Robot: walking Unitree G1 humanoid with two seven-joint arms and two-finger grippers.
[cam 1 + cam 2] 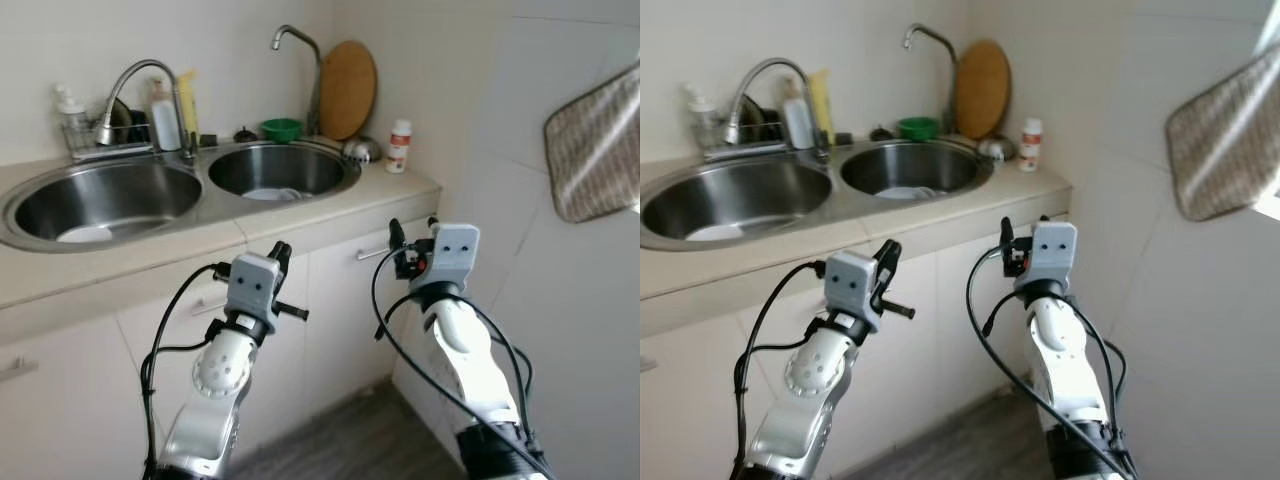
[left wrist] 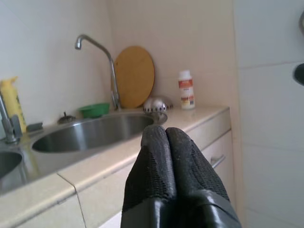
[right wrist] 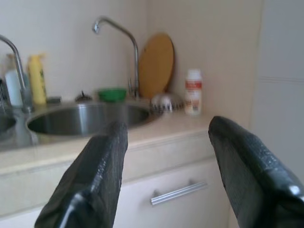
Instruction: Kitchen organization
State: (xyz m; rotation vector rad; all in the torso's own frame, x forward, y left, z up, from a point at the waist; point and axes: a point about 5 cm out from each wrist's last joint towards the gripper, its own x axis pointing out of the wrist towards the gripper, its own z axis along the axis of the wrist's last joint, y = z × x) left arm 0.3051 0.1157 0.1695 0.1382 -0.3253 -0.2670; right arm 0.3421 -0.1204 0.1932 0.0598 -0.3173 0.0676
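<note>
Both grippers (image 1: 283, 255) (image 1: 413, 235) raised before counter edge (image 1: 330, 222)

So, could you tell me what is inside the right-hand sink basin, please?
The right sink basin holds something white lying at its bottom, perhaps a plate or two. The near wall of the basin hides whatever else lies on the bottom.
</note>
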